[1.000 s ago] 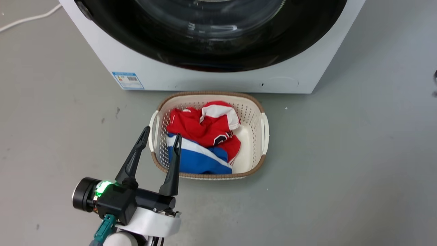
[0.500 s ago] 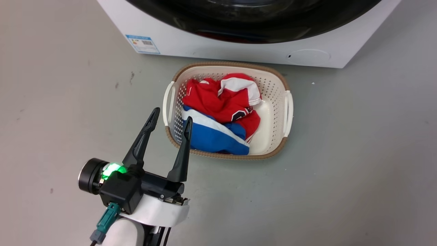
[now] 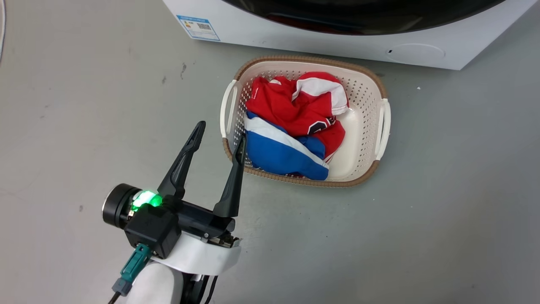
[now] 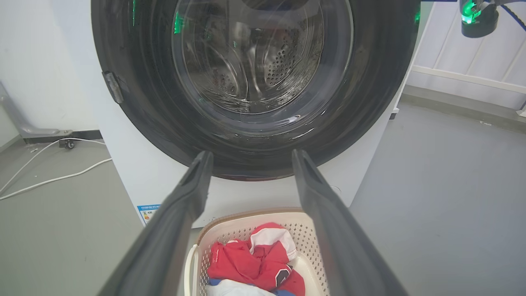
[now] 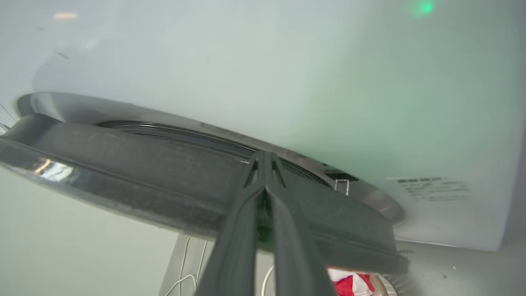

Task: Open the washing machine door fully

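Observation:
The washing machine [image 4: 135, 172] is a white box; its lower front [image 3: 295, 31] runs along the top of the head view. The washing machine door [image 4: 370, 82] is a glossy black disc with a clear glass bowl, facing the left wrist view. My left gripper [image 3: 221, 131] is open and empty, hanging above the floor left of the basket, well short of the door [image 4: 251, 155]. In the right wrist view my right gripper [image 5: 263, 158] is shut, its tips at the door's dark rim [image 5: 144, 164], which stands slightly off the white front panel [image 5: 205, 61].
A cream laundry basket [image 3: 379, 84] with red, white and blue clothes [image 3: 295, 114] sits on the grey floor right in front of the machine. A white cable [image 4: 53, 179] lies on the floor left of the machine. A white wall panel [image 4: 472, 61] stands to the right.
The head camera has shifted: machine and basket now sit higher and further right in the picture, with less of the door in it. My left gripper stays open.

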